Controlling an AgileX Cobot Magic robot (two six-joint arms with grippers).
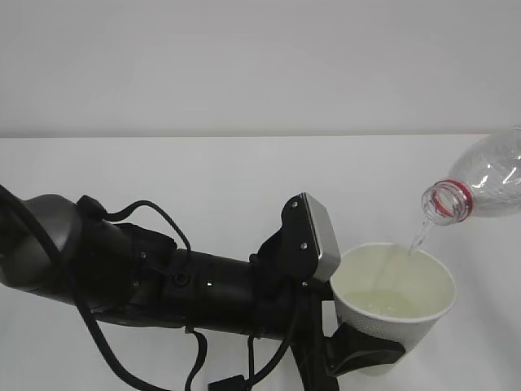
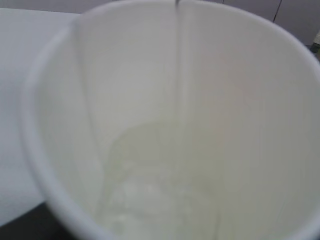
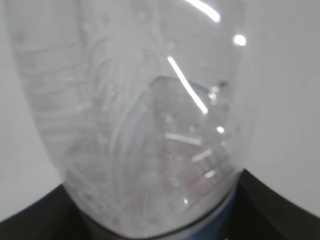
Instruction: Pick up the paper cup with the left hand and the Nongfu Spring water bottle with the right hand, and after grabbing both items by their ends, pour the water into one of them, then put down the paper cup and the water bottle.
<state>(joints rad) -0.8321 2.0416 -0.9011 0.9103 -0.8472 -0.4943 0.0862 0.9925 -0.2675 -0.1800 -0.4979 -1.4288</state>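
White paper cup (image 1: 396, 305) with a cream inside sits at the near right, gripped low by the black left claw (image 1: 358, 350). Clear water (image 1: 420, 236) falls in a thin stream from the tilted clear plastic bottle (image 1: 482, 183) with a red neck ring, at the far right above the cup. Pouring is under way; putting both down is left. Only the right wrist view shows the right claw (image 3: 160, 220) closed on the bottle's base.
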